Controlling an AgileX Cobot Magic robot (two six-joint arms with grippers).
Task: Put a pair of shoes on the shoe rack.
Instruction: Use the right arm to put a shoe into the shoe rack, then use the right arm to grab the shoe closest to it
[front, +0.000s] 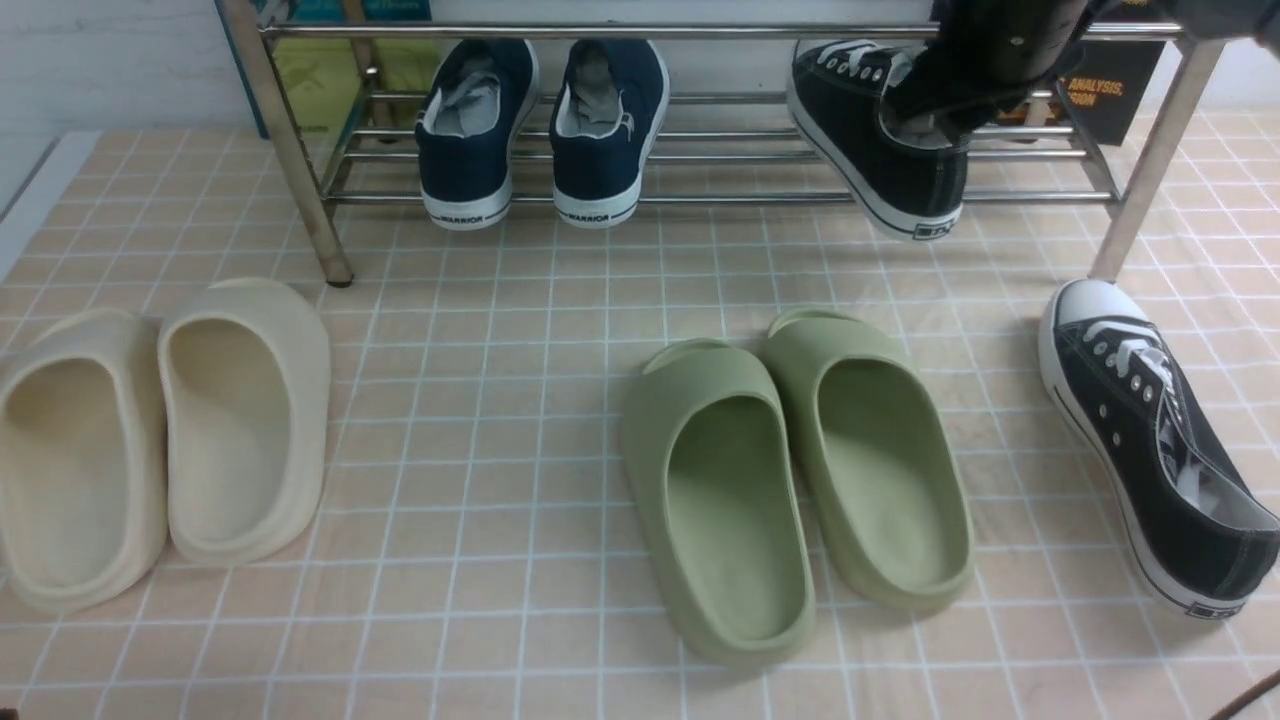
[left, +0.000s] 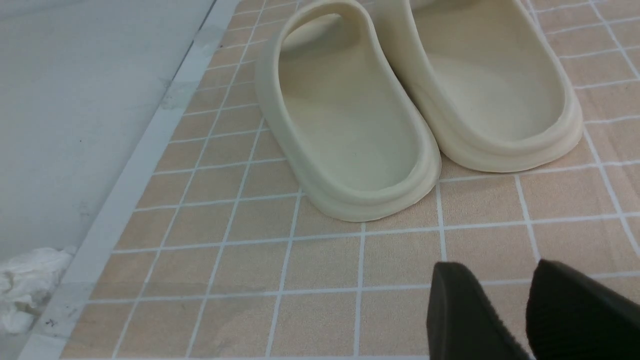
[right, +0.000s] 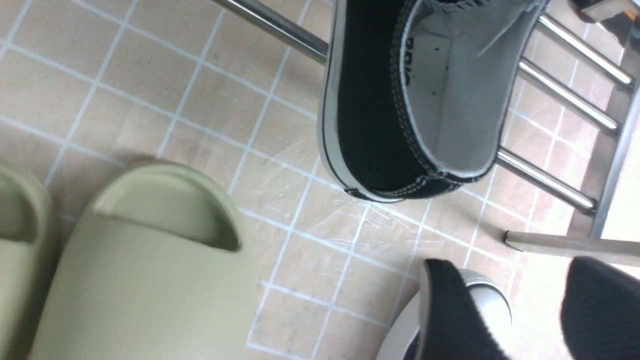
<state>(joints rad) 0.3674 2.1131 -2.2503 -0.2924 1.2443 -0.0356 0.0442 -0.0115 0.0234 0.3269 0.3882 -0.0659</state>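
Observation:
One black sneaker (front: 870, 150) with white laces lies on the silver shoe rack (front: 700, 198) at its right end, its heel overhanging the front bar. It also shows in the right wrist view (right: 370, 125) across the rack bars (right: 545, 180). The other black sneaker (front: 1150, 460) lies on the tiled mat in front of the rack's right post. My right gripper (front: 935, 95) hovers over the racked sneaker's heel; it is open and empty (right: 512, 270), with the floor sneaker's white toe cap (right: 487, 295) below it. My left gripper (left: 500, 270) is open and empty above the mat.
Two navy sneakers (front: 540, 130) sit on the rack at the left. Green slides (front: 790, 480) lie mid-mat, also in the right wrist view (right: 150, 280). Cream slides (front: 160, 440) lie at the left, near my left gripper (left: 350, 115). The rack's right post (front: 1150, 160) stands by the floor sneaker.

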